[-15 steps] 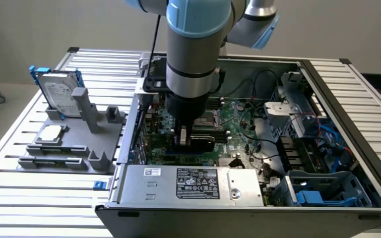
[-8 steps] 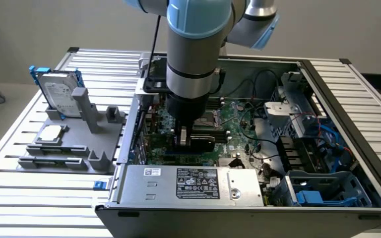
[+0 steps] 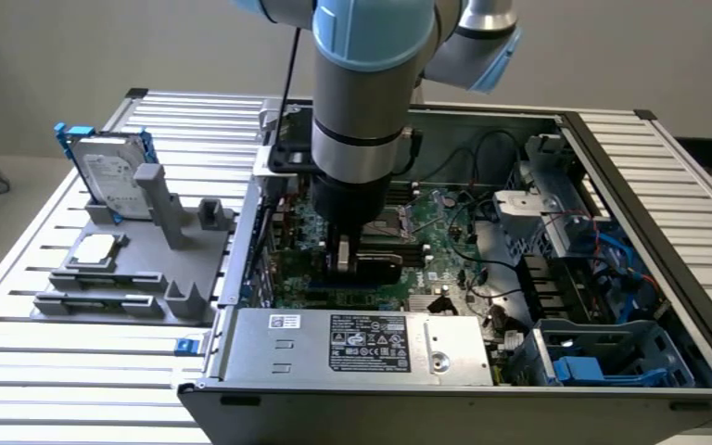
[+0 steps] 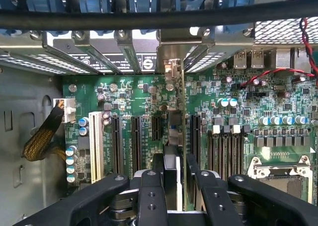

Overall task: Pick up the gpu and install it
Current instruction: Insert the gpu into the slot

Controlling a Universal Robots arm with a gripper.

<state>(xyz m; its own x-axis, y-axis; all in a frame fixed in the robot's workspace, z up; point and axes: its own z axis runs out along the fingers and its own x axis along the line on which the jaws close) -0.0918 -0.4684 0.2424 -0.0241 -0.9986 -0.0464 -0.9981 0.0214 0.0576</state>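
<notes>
- In the exterior view, the arm (image 3: 359, 102) hid part of the motherboard (image 3: 449, 218).
- The wrist view's edge cut off the gripper (image 4: 178, 186) fingers (image 4: 151, 196).
- The gpu (image 4: 180, 136) appeared edge-on; its faces stayed hidden.
- The power supply label (image 3: 369, 341) text was too small to read.

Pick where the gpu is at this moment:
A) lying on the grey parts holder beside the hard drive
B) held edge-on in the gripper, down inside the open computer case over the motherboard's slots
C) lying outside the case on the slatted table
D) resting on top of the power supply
B: the wrist view shows the gpu standing edge-on between the gripper fingers above the motherboard slots.
</notes>
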